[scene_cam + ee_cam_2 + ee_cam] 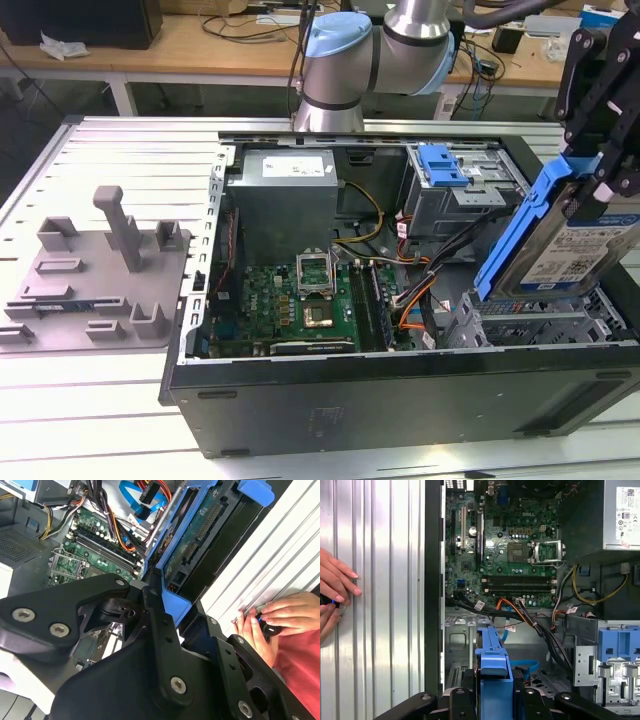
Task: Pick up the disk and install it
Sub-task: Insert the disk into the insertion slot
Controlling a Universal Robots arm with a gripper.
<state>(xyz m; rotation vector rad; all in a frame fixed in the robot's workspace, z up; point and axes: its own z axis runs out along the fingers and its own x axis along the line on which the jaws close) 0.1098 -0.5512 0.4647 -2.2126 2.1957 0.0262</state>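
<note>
Items counted: there was one robot arm [370, 50] with one pincer [600, 190]; one disk [570, 235]; one open computer case [400, 400], which contained one motherboard [290, 300], one grey metal box [285, 200] and one blue latch [440, 165]; one grey fixture plate [95, 275] on one table [130, 150]; and two hands [280, 612] of one person.

A robotics lab: slatted aluminium table [120, 150], cable-strewn wooden benches [200, 45].

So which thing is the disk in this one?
Find the open computer case; at the exterior view's right a drive cage sits inside it. The disk hangs tilted over it in the jaws: silver, labelled, blue-framed, unlike the plain blue latch nearby.
</note>
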